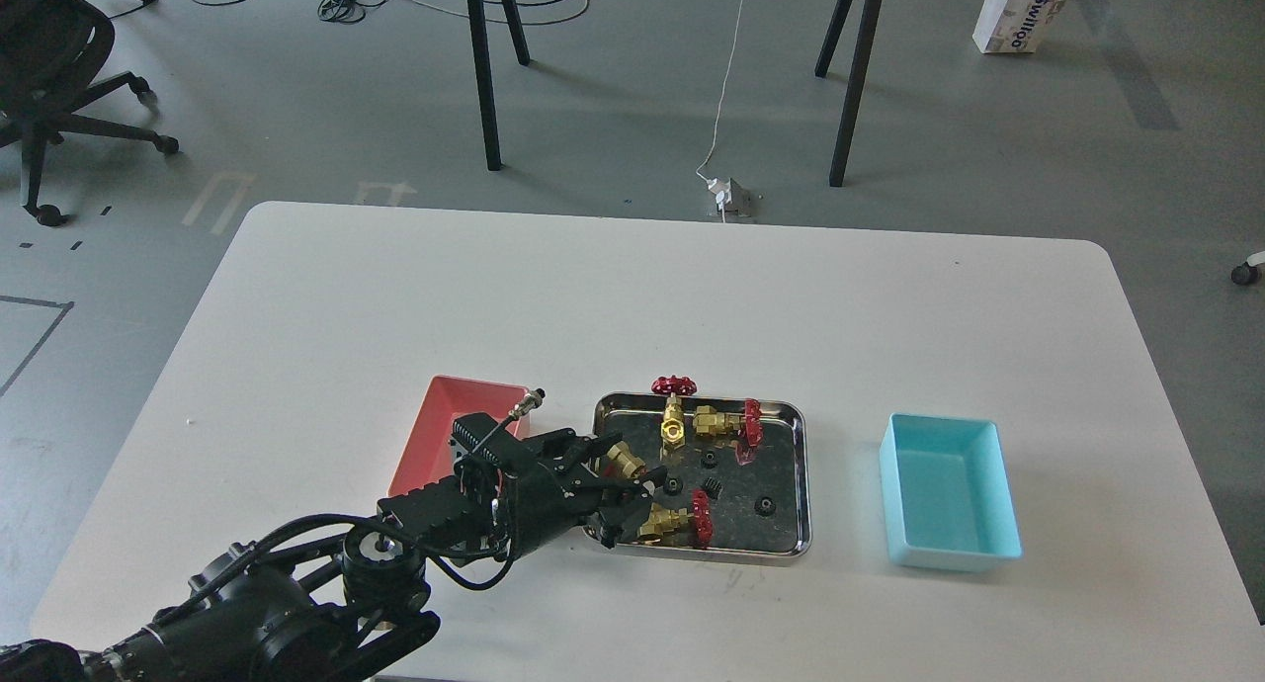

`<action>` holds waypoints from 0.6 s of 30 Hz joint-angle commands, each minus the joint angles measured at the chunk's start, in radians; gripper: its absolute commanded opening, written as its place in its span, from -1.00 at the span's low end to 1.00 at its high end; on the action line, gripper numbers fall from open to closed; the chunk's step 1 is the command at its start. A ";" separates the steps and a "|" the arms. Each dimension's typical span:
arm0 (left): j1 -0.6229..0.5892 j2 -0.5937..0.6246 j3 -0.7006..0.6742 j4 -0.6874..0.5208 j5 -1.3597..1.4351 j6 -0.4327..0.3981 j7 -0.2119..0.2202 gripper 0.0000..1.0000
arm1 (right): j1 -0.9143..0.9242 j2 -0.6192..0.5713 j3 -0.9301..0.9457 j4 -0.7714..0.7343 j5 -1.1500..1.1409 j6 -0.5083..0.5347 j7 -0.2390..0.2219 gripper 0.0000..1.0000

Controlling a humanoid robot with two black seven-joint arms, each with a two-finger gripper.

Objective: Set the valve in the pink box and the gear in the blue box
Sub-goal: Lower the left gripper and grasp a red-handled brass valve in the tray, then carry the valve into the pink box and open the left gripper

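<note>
My left tool (625, 484) is around a valve (627, 459) at the tray's (802, 465) left edge; clamped or not, I cannot tell. Pink box (435, 415) and blue box (949, 554) look empty; gears (712, 486) remain in the tray.

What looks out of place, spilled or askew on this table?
Nothing is spilled: the valves and gears are all in the steel tray, and the pink box and blue box sit square. One valve lies with its red handwheel resting on the far rim; the others lie on their sides.
</note>
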 commanded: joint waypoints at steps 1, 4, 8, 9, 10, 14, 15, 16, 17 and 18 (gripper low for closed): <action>-0.003 0.000 0.002 0.002 0.000 -0.011 0.003 -0.18 | 0.002 0.002 0.001 -0.012 0.000 0.000 0.000 0.99; -0.003 -0.002 0.001 0.002 0.000 -0.013 0.001 -0.41 | 0.002 0.006 0.001 -0.014 0.000 0.000 0.000 0.99; -0.004 -0.024 -0.013 -0.004 0.000 -0.013 0.006 -0.77 | -0.001 0.008 0.000 -0.027 0.000 0.000 0.002 0.98; -0.004 -0.029 -0.019 -0.010 0.000 -0.013 0.007 -0.78 | -0.001 0.011 -0.002 -0.033 0.000 0.000 0.000 0.98; -0.006 -0.029 -0.034 -0.015 0.000 -0.013 0.007 -0.79 | -0.003 0.012 -0.002 -0.040 0.000 0.001 0.002 0.98; -0.003 -0.018 -0.158 -0.089 0.000 -0.016 0.009 -0.79 | -0.005 0.011 -0.003 -0.041 0.000 0.004 0.000 0.98; -0.003 -0.003 -0.197 -0.116 0.000 -0.016 0.012 -0.79 | -0.005 0.011 -0.003 -0.043 -0.001 0.006 0.000 0.98; -0.003 0.020 -0.230 -0.144 0.000 -0.019 0.018 -0.79 | -0.005 0.011 -0.003 -0.043 -0.006 0.004 0.000 0.98; -0.001 0.055 -0.260 -0.182 0.000 -0.025 0.027 -0.79 | -0.005 0.012 -0.002 -0.043 -0.012 0.006 0.000 0.98; -0.001 0.099 -0.277 -0.216 0.000 -0.032 0.039 -0.79 | -0.005 0.012 -0.002 -0.043 -0.020 0.004 0.000 0.98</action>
